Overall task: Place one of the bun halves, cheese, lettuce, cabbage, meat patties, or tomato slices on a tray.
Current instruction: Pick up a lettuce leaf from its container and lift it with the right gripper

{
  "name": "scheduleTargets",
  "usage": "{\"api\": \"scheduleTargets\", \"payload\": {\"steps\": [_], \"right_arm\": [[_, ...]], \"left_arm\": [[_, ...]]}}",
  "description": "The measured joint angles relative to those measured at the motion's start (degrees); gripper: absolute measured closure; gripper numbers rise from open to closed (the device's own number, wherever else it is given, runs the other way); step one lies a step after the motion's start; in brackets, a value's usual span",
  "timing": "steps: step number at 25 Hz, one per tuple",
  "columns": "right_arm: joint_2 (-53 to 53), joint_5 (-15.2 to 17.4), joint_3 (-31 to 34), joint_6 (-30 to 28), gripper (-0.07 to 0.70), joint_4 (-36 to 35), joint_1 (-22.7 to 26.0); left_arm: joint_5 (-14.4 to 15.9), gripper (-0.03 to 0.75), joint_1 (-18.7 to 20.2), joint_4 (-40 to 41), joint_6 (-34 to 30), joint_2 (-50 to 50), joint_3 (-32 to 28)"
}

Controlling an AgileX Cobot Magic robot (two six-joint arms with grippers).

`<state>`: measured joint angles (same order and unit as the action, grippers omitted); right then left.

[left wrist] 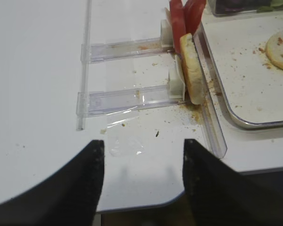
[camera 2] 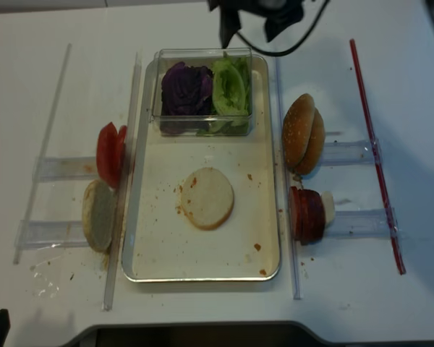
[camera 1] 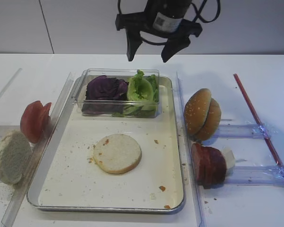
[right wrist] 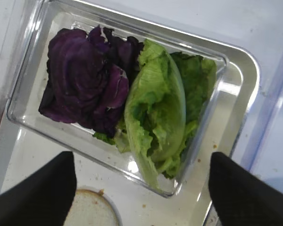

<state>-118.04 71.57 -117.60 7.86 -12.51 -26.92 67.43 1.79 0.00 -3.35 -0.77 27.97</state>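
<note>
Hanging at the top middle with its jaws wide apart, the right gripper [camera 1: 151, 49] should drop straight down onto the lettuce [right wrist: 155, 113] in the clear box [right wrist: 28, 101], pinch only that pale leaf, then lift it onto the tray [camera 1: 75, 179].

clear box [camera 1: 119, 92] walls ring lettuce [camera 1: 141, 88], top open

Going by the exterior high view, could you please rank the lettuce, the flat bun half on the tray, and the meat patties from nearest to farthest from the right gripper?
From the right gripper, fingers open above the clear box:
1. Lettuce: directly below, in the box's right half at the tray's far end.
2. Flat bun half: mid-tray, toward the camera.
3. Meat patties: off the tray, right side, nearest the camera.
</note>
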Motion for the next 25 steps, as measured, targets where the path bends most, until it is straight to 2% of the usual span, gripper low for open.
{"api": "scheduleTargets", "payload": {"steps": [6, 16, 25], "right_arm": [[-7.14, -0.1, -5.37, 0.23, 0.06, 0.11, -0.66], [-10.81, -0.22, -5.77, -0.1, 0.063, 0.34, -0.66], [-11.67, -4.11, -6.06, -1.04, 0.063, -0.42, -0.69]], "left_arm": [[0.0, 0.355, 0.0, 0.0, 0.0, 0.0, -0.04], [0.0, 0.355, 0.0, 0.0, 0.0, 0.0, -0.04], [0.0, 0.355, 0.0, 0.0, 0.0, 0.0, -0.04]]}}
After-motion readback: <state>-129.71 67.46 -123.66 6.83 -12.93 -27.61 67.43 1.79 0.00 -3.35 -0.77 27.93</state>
